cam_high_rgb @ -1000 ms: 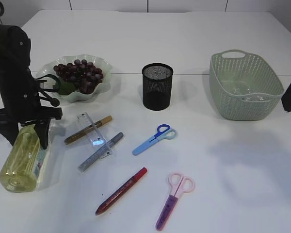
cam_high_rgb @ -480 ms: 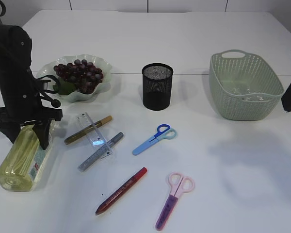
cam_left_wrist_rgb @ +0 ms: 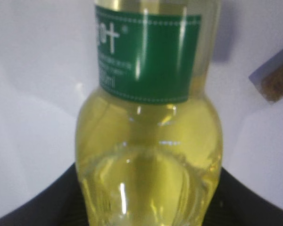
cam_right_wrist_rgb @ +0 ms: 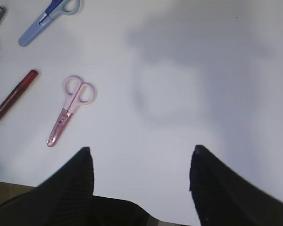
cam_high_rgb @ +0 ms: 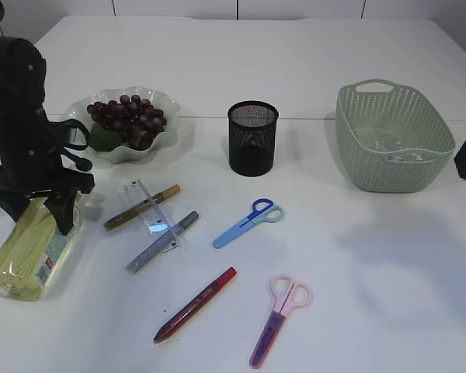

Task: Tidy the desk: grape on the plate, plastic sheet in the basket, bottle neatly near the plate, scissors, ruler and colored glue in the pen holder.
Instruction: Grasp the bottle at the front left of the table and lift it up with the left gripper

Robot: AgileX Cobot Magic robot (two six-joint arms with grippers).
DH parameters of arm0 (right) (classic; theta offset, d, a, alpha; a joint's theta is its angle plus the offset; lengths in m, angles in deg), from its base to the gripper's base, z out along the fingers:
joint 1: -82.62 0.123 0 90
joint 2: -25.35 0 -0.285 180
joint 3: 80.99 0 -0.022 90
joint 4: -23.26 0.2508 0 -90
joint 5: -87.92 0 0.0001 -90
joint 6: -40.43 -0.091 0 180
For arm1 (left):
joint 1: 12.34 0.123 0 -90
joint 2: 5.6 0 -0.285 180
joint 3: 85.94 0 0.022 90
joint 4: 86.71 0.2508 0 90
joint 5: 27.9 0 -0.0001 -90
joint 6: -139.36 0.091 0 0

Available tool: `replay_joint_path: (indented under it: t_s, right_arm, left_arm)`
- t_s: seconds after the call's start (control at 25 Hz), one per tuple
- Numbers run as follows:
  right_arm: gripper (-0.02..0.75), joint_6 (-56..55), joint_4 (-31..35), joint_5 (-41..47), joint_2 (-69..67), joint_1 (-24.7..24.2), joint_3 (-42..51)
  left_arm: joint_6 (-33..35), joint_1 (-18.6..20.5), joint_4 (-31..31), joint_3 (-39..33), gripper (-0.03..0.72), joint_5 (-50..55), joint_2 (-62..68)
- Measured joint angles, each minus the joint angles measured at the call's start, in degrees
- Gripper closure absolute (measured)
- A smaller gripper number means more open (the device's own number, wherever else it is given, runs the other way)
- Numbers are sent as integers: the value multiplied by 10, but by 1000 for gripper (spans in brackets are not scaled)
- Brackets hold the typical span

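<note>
My left gripper (cam_high_rgb: pixel 36 203) is shut on the neck end of the yellow bottle (cam_high_rgb: pixel 27 252), which lies on its side at the table's left edge. The bottle with its green label fills the left wrist view (cam_left_wrist_rgb: pixel 148 117). Grapes (cam_high_rgb: pixel 128 118) lie on the green plate (cam_high_rgb: pixel 168 102). A clear ruler (cam_high_rgb: pixel 146 207), gold glue (cam_high_rgb: pixel 165 192), silver glue (cam_high_rgb: pixel 149 252), red glue (cam_high_rgb: pixel 194 305), blue scissors (cam_high_rgb: pixel 247 223) and pink scissors (cam_high_rgb: pixel 279 318) lie on the table. My right gripper (cam_right_wrist_rgb: pixel 141 160) is open and empty above bare table at the right.
The black mesh pen holder (cam_high_rgb: pixel 252 138) stands at the centre back. The green basket (cam_high_rgb: pixel 392 136) at the right holds a clear plastic sheet (cam_high_rgb: pixel 396 153). The right wrist view shows the pink scissors (cam_right_wrist_rgb: pixel 70 108), blue scissors (cam_right_wrist_rgb: pixel 45 21) and red glue (cam_right_wrist_rgb: pixel 12 96).
The bottle's base has swung left and its neck has turned with my left gripper, but it still lies on its side. The right arm has not moved.
</note>
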Motion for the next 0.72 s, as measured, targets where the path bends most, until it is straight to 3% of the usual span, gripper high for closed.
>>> replay_joint_path:
  t_s: [0.72]
  right_arm:
    - [235,1,-9,0,0,0,0]
  left_arm:
    - [-1,0,6,-280,277,-283,-286]
